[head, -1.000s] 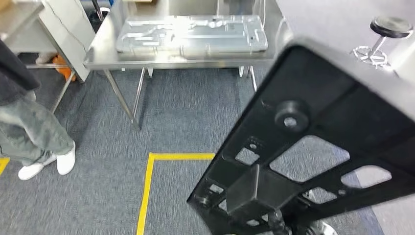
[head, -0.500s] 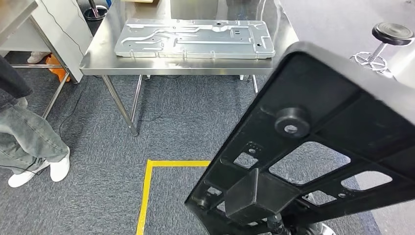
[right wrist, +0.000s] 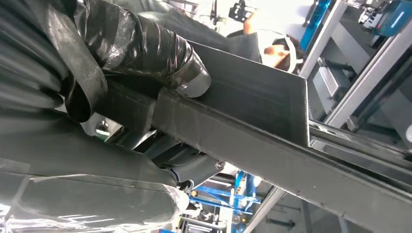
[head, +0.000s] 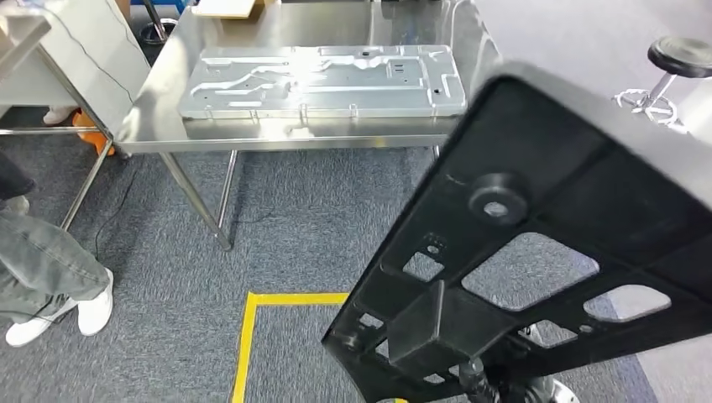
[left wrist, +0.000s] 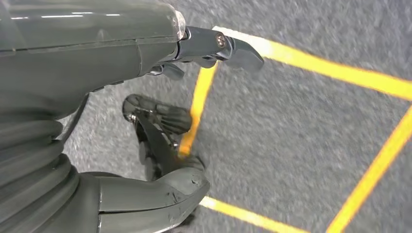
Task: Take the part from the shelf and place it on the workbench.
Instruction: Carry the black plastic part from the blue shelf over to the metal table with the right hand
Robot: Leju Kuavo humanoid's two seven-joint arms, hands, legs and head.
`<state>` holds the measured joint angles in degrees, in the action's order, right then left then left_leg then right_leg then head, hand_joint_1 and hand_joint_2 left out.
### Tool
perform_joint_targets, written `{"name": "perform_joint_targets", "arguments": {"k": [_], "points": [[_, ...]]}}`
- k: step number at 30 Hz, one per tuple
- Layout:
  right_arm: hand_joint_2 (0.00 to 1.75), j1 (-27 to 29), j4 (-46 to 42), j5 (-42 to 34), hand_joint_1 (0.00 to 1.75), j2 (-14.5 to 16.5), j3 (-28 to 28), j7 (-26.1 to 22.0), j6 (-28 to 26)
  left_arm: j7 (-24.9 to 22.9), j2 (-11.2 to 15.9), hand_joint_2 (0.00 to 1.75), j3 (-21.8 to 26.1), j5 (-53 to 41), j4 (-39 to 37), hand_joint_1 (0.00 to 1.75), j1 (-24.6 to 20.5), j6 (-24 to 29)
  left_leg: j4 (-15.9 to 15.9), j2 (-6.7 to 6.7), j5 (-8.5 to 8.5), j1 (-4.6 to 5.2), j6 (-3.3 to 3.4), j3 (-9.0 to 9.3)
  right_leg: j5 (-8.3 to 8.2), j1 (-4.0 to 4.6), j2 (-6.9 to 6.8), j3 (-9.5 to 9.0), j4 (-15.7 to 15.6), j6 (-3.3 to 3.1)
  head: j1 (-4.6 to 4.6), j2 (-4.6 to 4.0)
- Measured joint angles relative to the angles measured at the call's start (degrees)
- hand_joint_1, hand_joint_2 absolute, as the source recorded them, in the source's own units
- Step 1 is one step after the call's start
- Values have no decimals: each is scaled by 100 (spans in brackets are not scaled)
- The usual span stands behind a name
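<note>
We hold the black part point(head: 537, 252) in our right hand point(right wrist: 97, 160), whose taped thumb lies over its rim with the fingers below, so the part is clamped at one edge and juts up and forward, filling the head view from 3 to 6 o'clock. We judge that grip keeps its flat face free for setting down. Our left hand point(left wrist: 160, 121) hangs above the carpet, fingers apart and holding nothing.

The steel workbench point(head: 151, 126) stands ahead at 12 o'clock, and a silver pressed panel point(head: 323, 80) covers about half of its top; bare steel shows behind it, along the near edge and at the 10 o'clock end, so room for the part looks tight. Carpet with yellow floor tape point(head: 252, 336) lies between us and the bench. A person's legs point(head: 42, 269) stand at 9 o'clock and a black stool point(head: 680, 54) at 2 o'clock, each well apart from the part, though its far edge could clip the bench rim on approach
</note>
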<state>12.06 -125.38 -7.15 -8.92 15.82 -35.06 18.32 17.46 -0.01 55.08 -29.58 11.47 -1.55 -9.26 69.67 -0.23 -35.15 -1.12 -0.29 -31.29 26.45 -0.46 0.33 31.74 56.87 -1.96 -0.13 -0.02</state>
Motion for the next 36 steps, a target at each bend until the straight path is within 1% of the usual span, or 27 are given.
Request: {"name": "perform_joint_targets", "arguments": {"k": [1,2,3,4,6,7,8,11,13,14,16,17,18,19,20,21,22,23,24,26,28,31,32,33,34,35,36], "points": [[175,1,1,0,175,2,0,0,0,-1,1,175,0,-1,0,0,9,-1,216,0,-180,-3,-14,-217,56,5,6,-55,1,-3,0,0],[175,1,1,0,175,2,0,0,-2,-1,1,175,0,-3,0,0,19,-1,282,1,-295,-4,-24,-368,118,10,15,-123,2,-2,-1,0],[175,0,1,0,175,3,0,1,-7,-2,1,175,0,-9,0,0,27,-1,185,1,-290,-4,-27,-446,184,13,23,-205,2,5,-1,0],[175,-3,1,0,175,4,1,3,-19,-1,2,175,0,-19,0,0,33,0,-66,1,-132,-3,-14,-456,254,15,28,-300,1,18,-1,0],[175,-16,7,0,175,5,5,10,-63,-1,10,175,5,-39,0,0,46,1,-718,2,515,17,37,-410,389,21,31,-462,-3,57,1,0],[175,-26,12,-2,175,5,10,13,-84,-1,17,175,9,-51,0,0,54,0,-940,2,766,34,71,-390,447,25,40,-512,-6,89,2,0],[175,-35,16,-3,175,5,15,15,-99,-2,23,175,14,-61,0,0,61,-1,-1060,1,932,52,104,-381,489,28,51,-556,-11,125,2,0],[175,-65,16,-7,175,6,26,18,-111,3,29,175,20,-81,0,0,35,-2,-1141,-11,931,49,212,-260,499,29,60,-592,116,226,2,0],[175,-93,16,-9,175,5,29,18,-110,5,30,175,25,-82,0,0,21,-5,-1189,-15,879,31,282,-131,552,16,35,-365,562,278,3,0],[175,-98,16,-9,175,6,31,17,-110,5,30,175,27,-83,0,0,21,-7,-1200,-11,842,28,305,-81,650,4,22,-147,907,309,3,0],[175,-100,16,-9,175,6,32,16,-111,5,30,175,31,-84,0,0,20,-8,-1203,-12,740,29,321,23,966,-18,12,366,1543,355,3,0],[175,-99,16,-9,175,6,33,15,-111,5,30,175,32,-85,0,0,21,-8,-1203,-17,679,28,314,89,1079,-28,7,556,1686,365,2,0],[175,-99,16,-9,175,6,33,15,-111,5,30,175,32,-86,0,0,25,-8,-1203,-23,612,27,304,171,1095,-35,1,665,1657,367,3,0],[175,-99,16,-9,175,6,33,15,-111,5,29,175,33,-87,0,0,28,-8,-1203,-29,543,26,291,266,974,-38,-4,690,1462,362,3,0],[175,-99,17,-9,175,6,33,16,-111,5,28,175,33,-89,0,0,29,-8,-1214,-32,469,25,275,367,688,-34,-9,663,1138,341,3,0],[175,-97,20,-9,175,5,33,16,-113,5,25,175,33,-91,-1,0,28,-8,-1226,-35,402,26,256,475,300,-18,-13,641,783,308,4,0],[175,-97,25,-9,175,5,34,19,-117,5,20,175,34,-93,-1,0,22,-8,-1255,-44,344,29,227,552,-4,6,-16,617,503,266,5,0],[175,-96,28,-9,175,5,37,21,-124,4,16,175,34,-96,-1,0,12,-8,-1305,-48,289,31,192,618,-227,33,-17,600,317,221,4,0],[175,-98,31,-12,175,6,39,21,-133,4,11,175,35,-98,-1,0,6,-7,-1324,-52,275,36,153,682,-302,54,-11,587,228,181,3,0],[175,-103,30,-16,175,7,43,20,-148,3,13,175,36,-101,0,0,-4,-5,-1303,-42,281,37,76,776,-245,49,7,450,150,103,1,0],[175,-112,30,-20,175,7,44,19,-153,5,17,175,37,-102,0,0,-13,-4,-961,-25,236,30,31,680,-180,28,10,279,84,20,-1,0],[175,-114,30,-28,175,9,44,19,-144,7,20,175,39,-109,0,0,-22,-7,-26,-15,-179,22,-11,40,-38,35,4,110,68,-39,-2,0],[175,-111,30,-31,175,9,44,19,-134,7,20,175,40,-113,0,0,-13,-8,157,-14,-323,23,-18,-164,20,40,11,50,68,-38,-1,0],[175,-109,30,-33,175,9,44,19,-126,7,20,175,43,-116,0,0,-1,-8,183,-13,-383,23,-19,-301,84,44,19,-24,69,-35,-1,0],[175,-108,30,-36,175,9,44,18,-119,7,20,175,45,-118,0,0,9,-9,47,-13,-311,24,-6,-366,152,48,26,-111,69,-28,-1,0],[175,-107,30,-38,175,9,44,19,-113,7,21,175,49,-120,0,0,18,-9,-222,-13,-78,29,22,-374,222,53,29,-204,68,-18,-1,0],[175,-108,32,-39,175,9,44,19,-109,7,24,175,58,-122,0,0,29,-10,-549,-10,315,39,66,-370,289,54,27,-280,65,-5,-1,0]]}}
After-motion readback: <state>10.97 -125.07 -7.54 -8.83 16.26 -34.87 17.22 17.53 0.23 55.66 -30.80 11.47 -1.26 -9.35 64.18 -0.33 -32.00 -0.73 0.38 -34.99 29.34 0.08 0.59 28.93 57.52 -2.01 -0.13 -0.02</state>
